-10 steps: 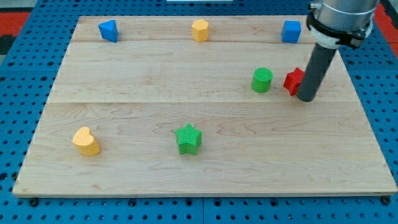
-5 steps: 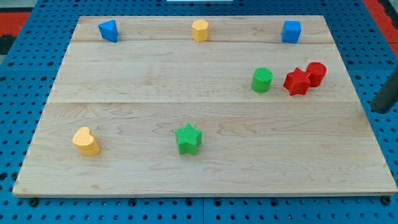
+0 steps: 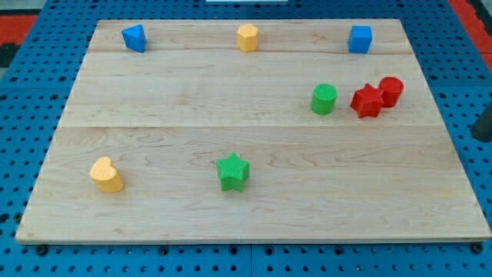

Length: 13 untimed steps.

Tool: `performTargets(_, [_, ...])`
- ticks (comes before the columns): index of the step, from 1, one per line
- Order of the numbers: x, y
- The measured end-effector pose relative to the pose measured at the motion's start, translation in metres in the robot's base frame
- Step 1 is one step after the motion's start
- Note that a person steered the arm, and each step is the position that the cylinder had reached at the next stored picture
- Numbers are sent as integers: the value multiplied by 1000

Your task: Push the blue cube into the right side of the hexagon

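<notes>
The blue cube sits near the board's top right corner. The yellow hexagon sits at the top middle, well to the cube's left and apart from it. Only a dark sliver of my rod shows at the view's right edge, off the board. My tip is far to the right of and below the blue cube and touches no block.
On the wooden board a second blue block sits at the top left. A green cylinder, a red star and a red cylinder stand at the middle right. A yellow heart and a green star lie lower left.
My rod has moved from beside the red star off the board to the right, almost out of view. The red cylinder it hid now shows. No block has moved.
</notes>
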<state>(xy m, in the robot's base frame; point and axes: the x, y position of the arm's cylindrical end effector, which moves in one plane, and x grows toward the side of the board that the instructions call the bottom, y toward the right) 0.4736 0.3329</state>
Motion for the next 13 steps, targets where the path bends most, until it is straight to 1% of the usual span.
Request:
performTargets(1, [6, -57])
performTargets(2, [3, -103])
performTargets(3, [-8, -103])
performTargets(4, [-58, -23])
performTargets(5, [-148, -14])
performTargets(6, [-187, -60])
performTargets(7, [-193, -67])
performTargets(9, [-202, -146])
performTargets(10, [-203, -78])
performTargets(11, [-220, -81])
performTargets(12, [-231, -100])
performTargets(13, [-230, -164])
